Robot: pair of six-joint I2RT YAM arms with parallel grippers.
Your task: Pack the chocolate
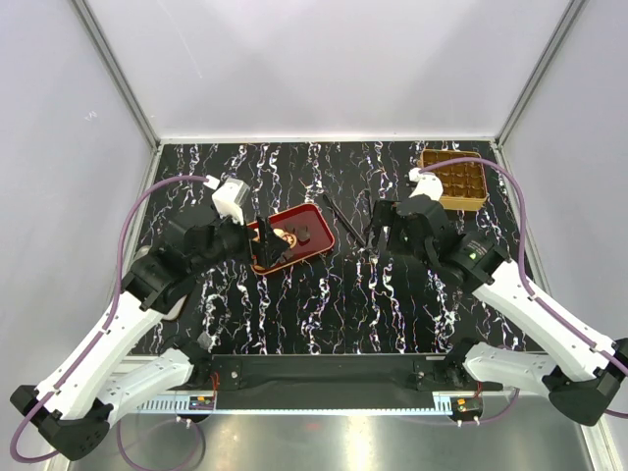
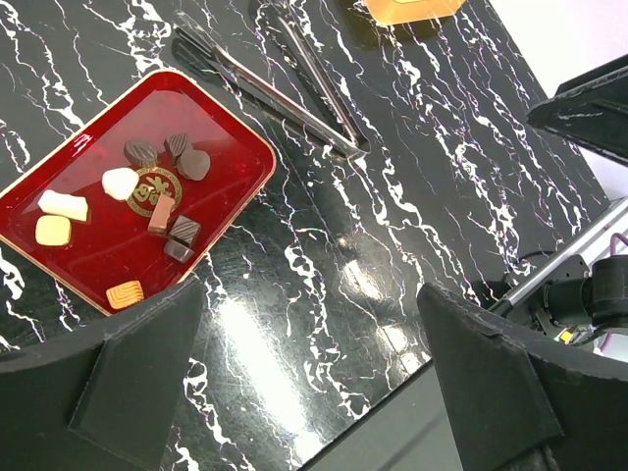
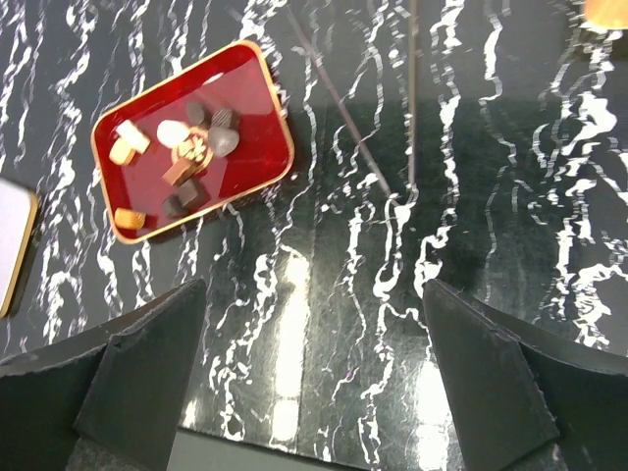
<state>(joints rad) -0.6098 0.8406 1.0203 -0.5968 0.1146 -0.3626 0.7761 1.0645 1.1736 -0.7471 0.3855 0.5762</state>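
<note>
Packing looks not yet begun: all the chocolate [image 2: 162, 214] that can be seen, about 10 small lumps, lies loose in the red tray [image 2: 88, 147], which sits left of the tabletop's [image 1: 324, 314] middle. Some lumps are dark brown, some cream or tan, and they cluster around the tray's middle and its left part. The gold box [image 1: 461, 205] stands in the far right corner, well apart from the tray. From above no lump can be made out in its grid of compartments, though they are too small to be sure. Black tongs [image 2: 270, 93] lie untouched on the tabletop between tray and box, nearer the tray. The left tool [image 2: 310, 324] hangs over the tray's near left side with its fingers wide apart and nothing between them. The right tool [image 3: 314, 314] hovers right of the middle, near the tongs, equally spread and empty. Judging from this, every lump has yet to be moved across to the box. As for writing, the only mark is a gold emblem printed in the tray's middle, partly covered by chocolate, and none of it is legible. No brand or label shows on the box or tongs.
</note>
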